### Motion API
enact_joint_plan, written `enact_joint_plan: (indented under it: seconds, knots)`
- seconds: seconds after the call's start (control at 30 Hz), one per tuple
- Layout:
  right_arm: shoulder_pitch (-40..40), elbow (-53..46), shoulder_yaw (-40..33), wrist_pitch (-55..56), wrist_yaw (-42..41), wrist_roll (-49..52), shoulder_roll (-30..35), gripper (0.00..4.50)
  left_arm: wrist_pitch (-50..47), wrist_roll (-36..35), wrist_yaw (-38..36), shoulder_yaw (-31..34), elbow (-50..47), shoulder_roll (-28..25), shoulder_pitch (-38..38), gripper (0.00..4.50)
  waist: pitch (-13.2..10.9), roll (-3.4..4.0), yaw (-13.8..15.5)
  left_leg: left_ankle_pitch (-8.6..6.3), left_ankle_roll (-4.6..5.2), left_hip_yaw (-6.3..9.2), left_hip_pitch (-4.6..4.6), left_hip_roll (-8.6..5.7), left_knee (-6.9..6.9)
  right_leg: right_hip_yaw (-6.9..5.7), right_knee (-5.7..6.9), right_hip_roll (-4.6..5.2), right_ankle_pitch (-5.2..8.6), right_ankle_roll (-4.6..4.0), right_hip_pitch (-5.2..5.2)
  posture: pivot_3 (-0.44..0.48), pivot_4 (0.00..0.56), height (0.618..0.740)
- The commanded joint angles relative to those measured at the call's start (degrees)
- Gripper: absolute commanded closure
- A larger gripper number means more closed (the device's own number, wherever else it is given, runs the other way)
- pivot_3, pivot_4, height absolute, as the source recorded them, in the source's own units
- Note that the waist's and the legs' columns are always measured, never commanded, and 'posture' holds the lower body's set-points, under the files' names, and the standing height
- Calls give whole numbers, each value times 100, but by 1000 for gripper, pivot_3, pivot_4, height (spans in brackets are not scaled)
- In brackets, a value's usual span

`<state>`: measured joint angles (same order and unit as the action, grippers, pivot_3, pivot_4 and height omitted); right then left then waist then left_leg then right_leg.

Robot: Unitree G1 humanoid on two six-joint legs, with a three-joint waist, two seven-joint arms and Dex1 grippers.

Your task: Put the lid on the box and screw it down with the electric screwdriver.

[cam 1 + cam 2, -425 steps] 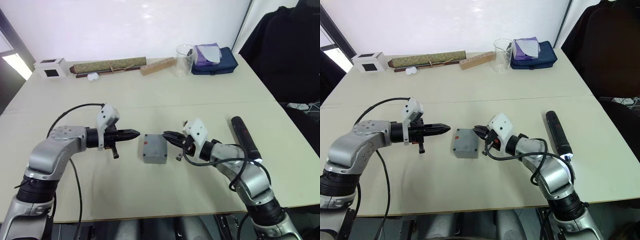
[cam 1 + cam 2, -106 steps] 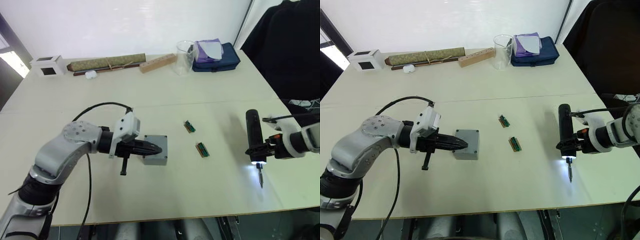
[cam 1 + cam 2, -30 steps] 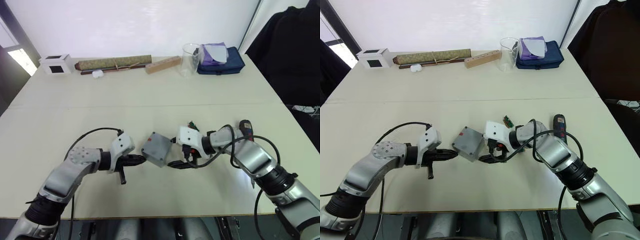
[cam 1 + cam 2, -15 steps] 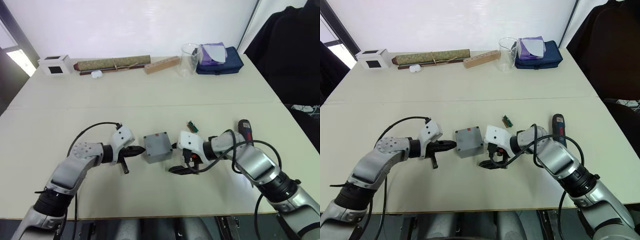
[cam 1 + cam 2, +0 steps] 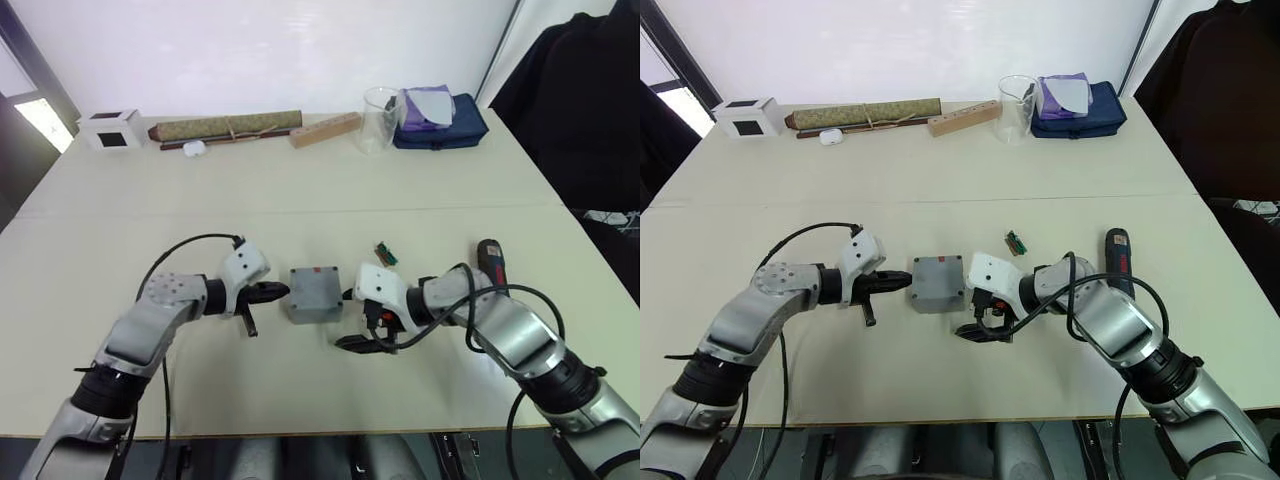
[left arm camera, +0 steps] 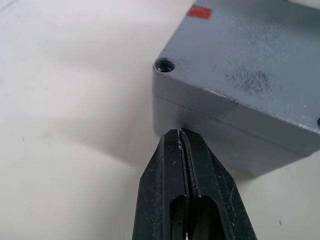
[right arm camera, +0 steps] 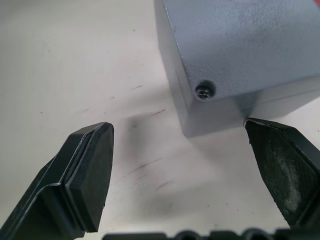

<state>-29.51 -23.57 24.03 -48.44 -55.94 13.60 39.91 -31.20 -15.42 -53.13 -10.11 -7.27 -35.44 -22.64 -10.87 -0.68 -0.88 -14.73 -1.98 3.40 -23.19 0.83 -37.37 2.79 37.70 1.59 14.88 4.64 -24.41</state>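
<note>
Lid [image 5: 316, 282] sits on the box [image 6: 210, 115] with one corner hole unscrewed, left gripper [image 6: 179, 137] pinched empty, right gripper [image 7: 180, 150] spread empty.

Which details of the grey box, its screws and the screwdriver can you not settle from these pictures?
- Box inside: hidden by the lid.
- Far corner holes: too small in the eye views; left wrist view cuts them off.
- Electric screwdriver bit: hidden behind the right arm.
- Left tool contact with the box: unclear.

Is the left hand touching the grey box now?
Cannot tell. In the left wrist view the shut fingers of the left hand end right at the side of the box, with no gap visible, but contact itself is not plain.
</note>
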Motion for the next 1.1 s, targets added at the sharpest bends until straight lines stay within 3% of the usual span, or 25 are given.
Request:
enact_joint_plan:
  seconds: [0.03,0.23,0.5,0.73,0.9,1.1]
  knots:
    - [1,-305,-150,-13,54,110,-10,42,191,-2,-128,-54,-54,49,-104,4500,0,0,-7,0,0,0,0,0,0,0,0,-1,0,0,0,0,150,740]
    - [32,-348,-406,-11,227,52,162,42,127,-76,-508,-16,-161,-229,-50,4500,0,0,-4,0,0,0,1,0,0,0,5,0,0,0,0,0,150,740]
    - [552,-870,-2483,-693,289,1026,671,42,-522,-1117,-946,965,-344,-622,-251,4500,0,-1,10,0,0,0,0,-1,0,-1,4,2,0,0,0,0,150,740]
    - [684,122,-3198,-356,1391,887,-79,42,-879,-1561,-812,1150,-363,-465,-741,4500,1,-3,-18,0,0,-3,7,0,-1,3,18,-2,0,0,0,0,150,740]
    - [581,1175,-2697,708,1889,389,-851,42,-955,-1507,-618,894,-373,-236,-944,4500,3,-5,-28,0,0,-8,12,-1,-2,7,26,-1,1,0,0,0,150,740]
    - [310,2016,-2373,1420,2048,29,-1137,1645,-965,-1518,-625,849,-463,-333,-850,4500,1,-2,-37,1,-1,-9,13,0,1,9,30,-2,1,-1,-4,0,150,740]
